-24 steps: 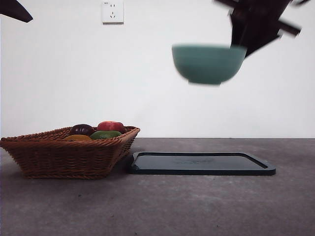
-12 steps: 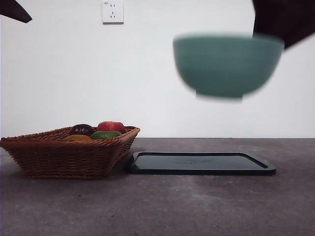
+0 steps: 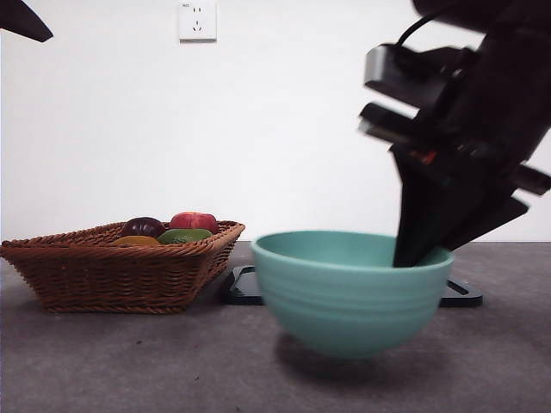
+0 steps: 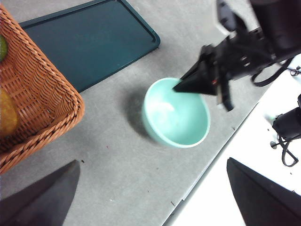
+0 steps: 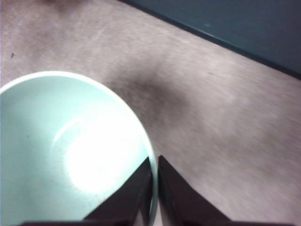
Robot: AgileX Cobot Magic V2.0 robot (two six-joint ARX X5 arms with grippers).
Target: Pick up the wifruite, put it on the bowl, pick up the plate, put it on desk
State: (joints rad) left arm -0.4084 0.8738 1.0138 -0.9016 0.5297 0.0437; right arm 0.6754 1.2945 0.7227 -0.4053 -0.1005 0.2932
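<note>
One bowl [image 3: 353,292], earlier aloft, now lowered.

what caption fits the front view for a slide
Right pincer grips the rim of the teal bowl just above the desk, beside the wicker basket.

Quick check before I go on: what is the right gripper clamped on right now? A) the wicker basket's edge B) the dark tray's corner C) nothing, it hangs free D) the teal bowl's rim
D: the right gripper has its jaws shut on the rim of the bowl, one jaw inside and one outside, while the left gripper waits apart from it.
</note>
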